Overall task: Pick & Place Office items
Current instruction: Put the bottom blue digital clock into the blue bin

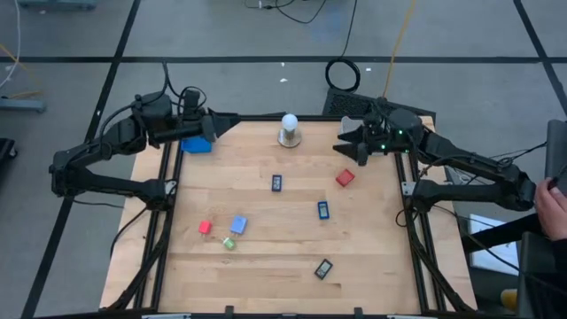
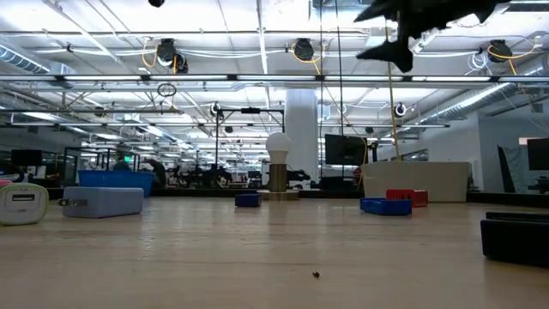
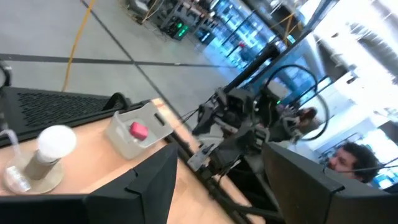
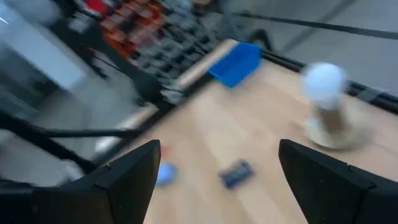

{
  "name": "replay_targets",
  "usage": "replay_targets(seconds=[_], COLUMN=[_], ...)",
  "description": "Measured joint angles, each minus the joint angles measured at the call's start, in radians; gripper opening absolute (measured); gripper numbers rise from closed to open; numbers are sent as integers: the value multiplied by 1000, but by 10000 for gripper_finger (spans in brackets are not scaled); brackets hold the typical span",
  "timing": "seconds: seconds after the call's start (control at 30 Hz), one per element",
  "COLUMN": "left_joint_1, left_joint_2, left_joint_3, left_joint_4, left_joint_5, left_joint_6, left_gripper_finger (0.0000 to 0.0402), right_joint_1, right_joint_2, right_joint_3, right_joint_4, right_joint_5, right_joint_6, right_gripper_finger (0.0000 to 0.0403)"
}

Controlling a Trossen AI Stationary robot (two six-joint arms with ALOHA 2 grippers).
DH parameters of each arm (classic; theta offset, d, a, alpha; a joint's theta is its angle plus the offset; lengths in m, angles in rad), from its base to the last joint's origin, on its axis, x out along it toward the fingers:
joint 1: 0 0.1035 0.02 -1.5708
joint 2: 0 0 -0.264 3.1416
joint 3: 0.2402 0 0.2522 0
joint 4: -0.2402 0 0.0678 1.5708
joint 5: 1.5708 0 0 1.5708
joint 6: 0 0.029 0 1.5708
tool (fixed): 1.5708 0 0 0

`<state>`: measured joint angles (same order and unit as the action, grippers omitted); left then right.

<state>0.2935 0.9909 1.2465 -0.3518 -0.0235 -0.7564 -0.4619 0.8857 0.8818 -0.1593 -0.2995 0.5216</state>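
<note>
Above far edge: both grippers (image 1: 223,118) (image 1: 347,142) open.

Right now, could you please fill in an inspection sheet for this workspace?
Surface: wooden table, bare between the pieces.
Job's things: red block near the right gripper; small red block, light-blue block and green bit clustered left of centre; three dark pieces spread mid-table to front.
Clutter: white ball on base at the back edge; blue tray at the back left; grey tray holding a red piece.
Grippers: left gripper open, raised at the back left; right gripper open, raised at the back right.
Cables: coiled cable on the floor behind.
Surroundings: a person beyond the table.
</note>
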Motion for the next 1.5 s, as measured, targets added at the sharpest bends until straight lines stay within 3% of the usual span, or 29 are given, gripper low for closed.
replay_targets(seconds=[0.1,0.2,0.33,0.47,0.6,0.77,1.03,1.5], left_joint_1=[0,0,0,0,0,0,0,0], left_joint_2=[0,0,0,0,4,-7,-51,-143], left_joint_3=[0,0,0,0,0,0,0,0], left_joint_4=[34,56,57,57,55,52,-14,-197], left_joint_5=[0,0,0,36,100,177,289,340], left_joint_6=[-29,-35,-31,-32,-31,-16,54,138], left_gripper_finger=[237,237,237,237,237,237,237,237], right_joint_1=[8,44,130,226,329,462,584,681], right_joint_2=[4,6,44,103,202,372,600,712], right_joint_3=[0,2,51,154,303,517,710,722], right_joint_4=[47,-82,-322,-352,-406,-619,-729,-911], right_joint_5=[-50,-58,90,145,230,378,382,398], right_joint_6=[119,161,163,221,282,376,580,1000], right_gripper_finger=[318,316,304,288,276,263,243,223])
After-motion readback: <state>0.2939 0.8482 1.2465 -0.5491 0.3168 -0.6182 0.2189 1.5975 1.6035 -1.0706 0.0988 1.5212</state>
